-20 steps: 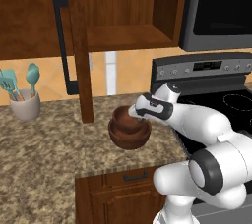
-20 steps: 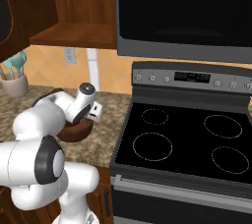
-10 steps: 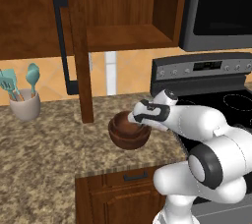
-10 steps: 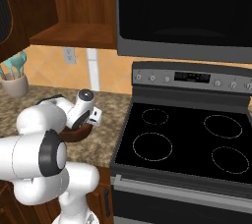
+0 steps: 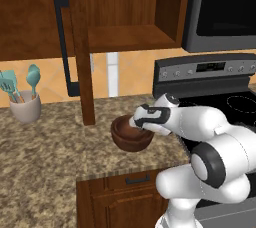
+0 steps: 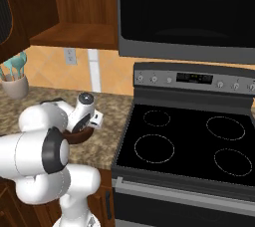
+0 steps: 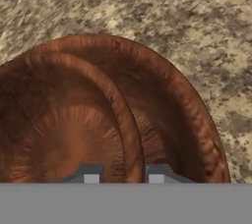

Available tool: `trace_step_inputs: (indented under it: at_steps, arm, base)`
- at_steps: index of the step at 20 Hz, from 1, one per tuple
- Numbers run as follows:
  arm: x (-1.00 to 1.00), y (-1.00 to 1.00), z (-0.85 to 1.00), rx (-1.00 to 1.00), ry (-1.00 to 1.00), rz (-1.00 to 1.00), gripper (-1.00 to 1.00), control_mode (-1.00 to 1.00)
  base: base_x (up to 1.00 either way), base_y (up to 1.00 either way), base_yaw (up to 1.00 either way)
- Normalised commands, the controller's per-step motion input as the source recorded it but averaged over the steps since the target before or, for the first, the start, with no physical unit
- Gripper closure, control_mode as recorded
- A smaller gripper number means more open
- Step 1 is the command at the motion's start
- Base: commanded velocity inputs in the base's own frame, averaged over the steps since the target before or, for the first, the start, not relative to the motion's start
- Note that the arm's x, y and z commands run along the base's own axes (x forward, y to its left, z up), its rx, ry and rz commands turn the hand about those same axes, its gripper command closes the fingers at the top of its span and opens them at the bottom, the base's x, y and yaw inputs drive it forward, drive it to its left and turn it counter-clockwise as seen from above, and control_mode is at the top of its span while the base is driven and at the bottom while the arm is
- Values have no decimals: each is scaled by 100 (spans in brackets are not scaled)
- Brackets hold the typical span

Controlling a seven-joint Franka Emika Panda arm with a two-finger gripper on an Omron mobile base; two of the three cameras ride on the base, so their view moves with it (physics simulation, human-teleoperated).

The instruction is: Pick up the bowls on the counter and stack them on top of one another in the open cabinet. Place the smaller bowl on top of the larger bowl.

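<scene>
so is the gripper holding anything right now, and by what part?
Cannot tell. The gripper straddles a bowl rim on the counter; contact isn't visible.

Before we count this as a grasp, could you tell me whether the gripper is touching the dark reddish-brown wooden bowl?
Cannot tell. In the hand view the gripper straddles the bowl rim, but the contact is hidden.

The counter (image 5: pixel 45 157) is seen as a speckled brown-and-beige slab, with a wooden drawer front (image 5: pixel 120 182) below its edge. A wide brown bowl (image 5: pixel 131 134) is set on it near the stove side. A white cup (image 5: pixel 25 107) of teal utensils (image 5: pixel 20 83) is stood well apart, at the far left by the wall. In the hand view, bare counter is shown around the bowl's rim
</scene>
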Motion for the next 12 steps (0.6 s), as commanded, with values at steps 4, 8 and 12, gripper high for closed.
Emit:
trace_step_inputs:
  at_steps: [4, 8, 12]
  arm:
    - [-4, 0, 53, 0, 0, 0, -100, -100]
    - [-7, 0, 54, 0, 0, 0, -100, -100]
    - [-11, -14, 28, 0, 0, 0, -100, -100]
  base:
    - [0, 0, 0]
    - [0, 0, 0]
    - [0, 0, 0]
